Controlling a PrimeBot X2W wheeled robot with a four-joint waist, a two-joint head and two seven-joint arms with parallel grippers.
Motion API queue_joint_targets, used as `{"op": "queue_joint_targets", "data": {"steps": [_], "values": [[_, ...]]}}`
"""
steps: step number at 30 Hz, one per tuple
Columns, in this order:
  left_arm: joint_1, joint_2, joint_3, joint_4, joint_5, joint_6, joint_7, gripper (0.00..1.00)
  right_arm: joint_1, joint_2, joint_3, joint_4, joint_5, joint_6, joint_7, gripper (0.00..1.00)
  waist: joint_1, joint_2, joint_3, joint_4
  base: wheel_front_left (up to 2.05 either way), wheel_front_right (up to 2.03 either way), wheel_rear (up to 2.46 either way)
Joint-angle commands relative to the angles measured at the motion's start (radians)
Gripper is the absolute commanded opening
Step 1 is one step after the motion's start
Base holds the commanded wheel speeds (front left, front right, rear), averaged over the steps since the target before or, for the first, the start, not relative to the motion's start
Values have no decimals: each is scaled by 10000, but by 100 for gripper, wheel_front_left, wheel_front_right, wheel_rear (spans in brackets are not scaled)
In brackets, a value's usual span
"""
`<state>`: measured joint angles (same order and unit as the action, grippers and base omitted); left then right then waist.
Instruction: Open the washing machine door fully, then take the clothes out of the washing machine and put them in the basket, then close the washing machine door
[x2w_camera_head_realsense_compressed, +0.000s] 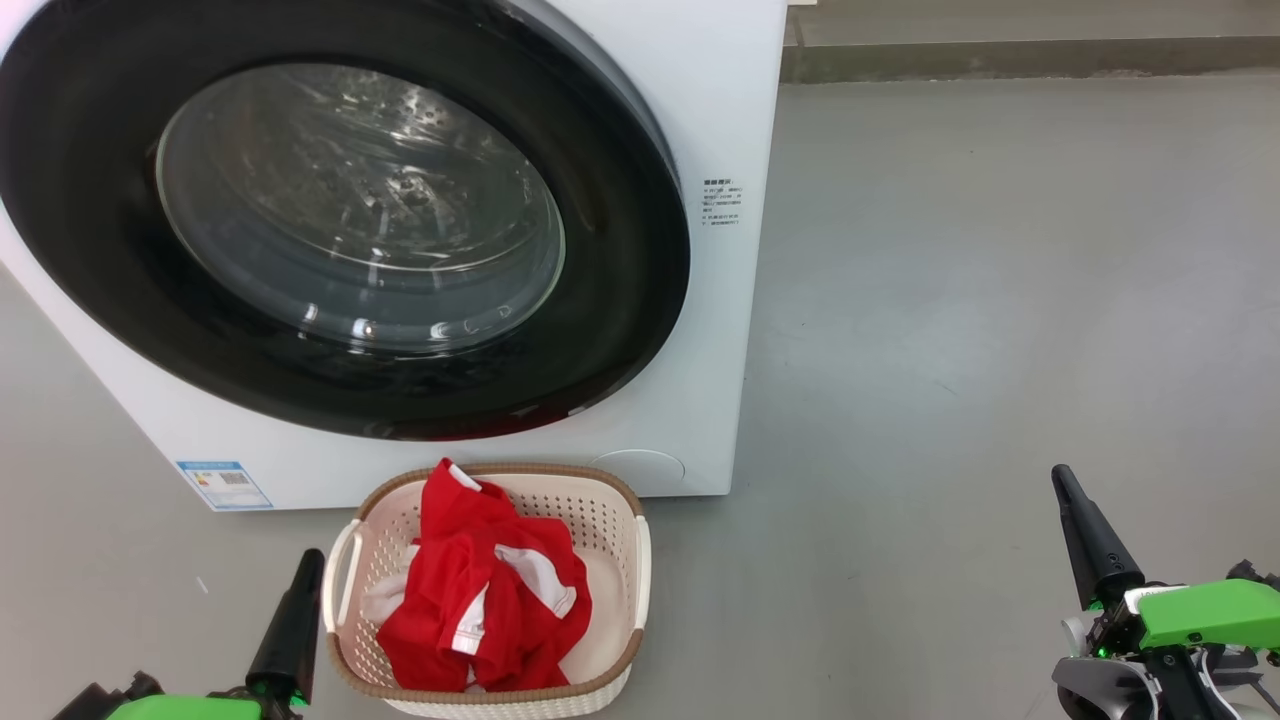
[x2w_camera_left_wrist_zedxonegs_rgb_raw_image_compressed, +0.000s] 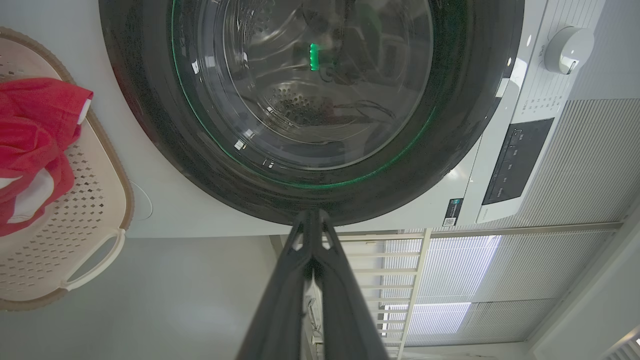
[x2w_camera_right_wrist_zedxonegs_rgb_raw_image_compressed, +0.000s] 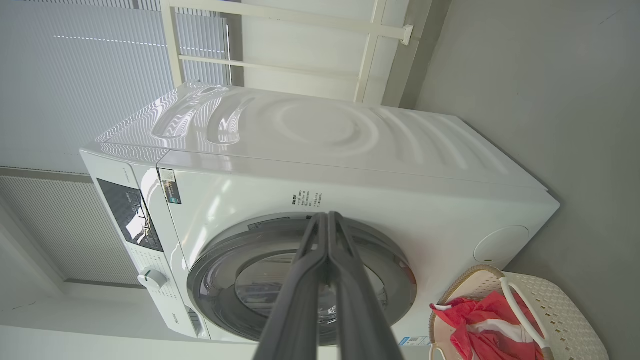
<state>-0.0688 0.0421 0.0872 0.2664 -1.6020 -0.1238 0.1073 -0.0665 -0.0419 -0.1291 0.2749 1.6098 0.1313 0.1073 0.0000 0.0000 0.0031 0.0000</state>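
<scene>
At the near left, the left gripper (x2w_camera_head_realsense_compressed: 309, 560) pointed away from the robot with its two dark fingers pressed tight together and nothing between them. It lay just left of the basket's side handle, and its own wrist view showed a clear gap to the basket. Far of it, a blue label (x2w_camera_head_realsense_compressed: 223, 484) sat on the lower left corner of the washing machine (x2w_camera_head_realsense_compressed: 720, 120), which stood on the grey floor (x2w_camera_head_realsense_compressed: 1000, 300) and took up the far left. The washing machine door (x2w_camera_head_realsense_compressed: 620, 250) was shut, its glossy black rim lying flat against the white front. The steel drum (x2w_camera_head_realsense_compressed: 380, 190) showed through the bulging glass. The basket (x2w_camera_head_realsense_compressed: 600, 474) stood on the floor just near of the machine, below the door's lower edge. Whether it touched the front panel could not be told. The clothes (x2w_camera_head_realsense_compressed: 480, 590) lay heaped inside it, red fabric with white trim, and one red fold rose above the far brown rim. To the right, a small printed notice (x2w_camera_head_realsense_compressed: 721, 205) sat beside the door on the machine's front. In the right wrist view a dark control panel (x2w_camera_right_wrist_zedxonegs_rgb_raw_image_compressed: 129, 215) and a dial (x2w_camera_right_wrist_zedxonegs_rgb_raw_image_compressed: 151, 278) marked the top of the front. At the near right, well apart from machine and basket, the right gripper (x2w_camera_head_realsense_compressed: 1060, 476) was also closed on nothing, fingers together and tips tilted slightly left.
</scene>
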Motion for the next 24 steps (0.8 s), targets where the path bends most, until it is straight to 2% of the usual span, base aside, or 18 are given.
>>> {"op": "queue_joint_targets", "data": {"steps": [1,24], "values": [[-392,81,265,-216,-67,-69,58,0,-415,-88,148,-301,-17,-6,63,0,0,0,0,0,0,0,0],[-392,81,265,-216,-68,-69,58,0,-415,-86,146,-301,-19,-6,65,0,0,0,0,0,0,0,0]]}}
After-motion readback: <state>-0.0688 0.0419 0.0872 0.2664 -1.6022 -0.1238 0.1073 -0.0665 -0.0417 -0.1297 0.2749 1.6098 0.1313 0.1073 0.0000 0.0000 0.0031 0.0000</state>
